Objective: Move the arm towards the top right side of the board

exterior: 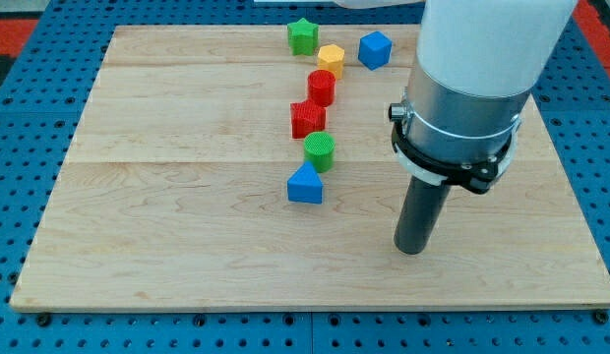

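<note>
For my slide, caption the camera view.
My tip rests on the wooden board, right of a blue triangular block.

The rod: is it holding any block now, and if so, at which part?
Nothing is held. My tip rests on the bare board, to the view's right of the blue triangular block, touching no block.

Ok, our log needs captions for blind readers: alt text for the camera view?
My tip rests on a wooden board, right of a line of blocks: green star, yellow block, blue cube, red cylinder, red block, green cylinder, blue triangle.
</note>
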{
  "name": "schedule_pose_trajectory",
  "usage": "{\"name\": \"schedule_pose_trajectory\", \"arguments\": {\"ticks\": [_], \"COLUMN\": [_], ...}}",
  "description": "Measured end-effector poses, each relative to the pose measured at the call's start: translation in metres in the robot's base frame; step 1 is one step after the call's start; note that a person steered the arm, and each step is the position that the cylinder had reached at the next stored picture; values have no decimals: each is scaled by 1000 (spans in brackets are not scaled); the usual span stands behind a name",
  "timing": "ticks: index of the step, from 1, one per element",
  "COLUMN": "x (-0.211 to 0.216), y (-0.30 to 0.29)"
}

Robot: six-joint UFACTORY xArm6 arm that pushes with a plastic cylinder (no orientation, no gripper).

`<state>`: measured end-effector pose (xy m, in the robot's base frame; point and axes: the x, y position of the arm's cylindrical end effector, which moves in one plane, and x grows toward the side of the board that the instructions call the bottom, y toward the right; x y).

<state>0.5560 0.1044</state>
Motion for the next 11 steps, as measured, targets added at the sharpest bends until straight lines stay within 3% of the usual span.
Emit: {"name": "schedule_pose_trajectory", "arguments": {"ticks": [11], "x": [0], "y": [13]}}
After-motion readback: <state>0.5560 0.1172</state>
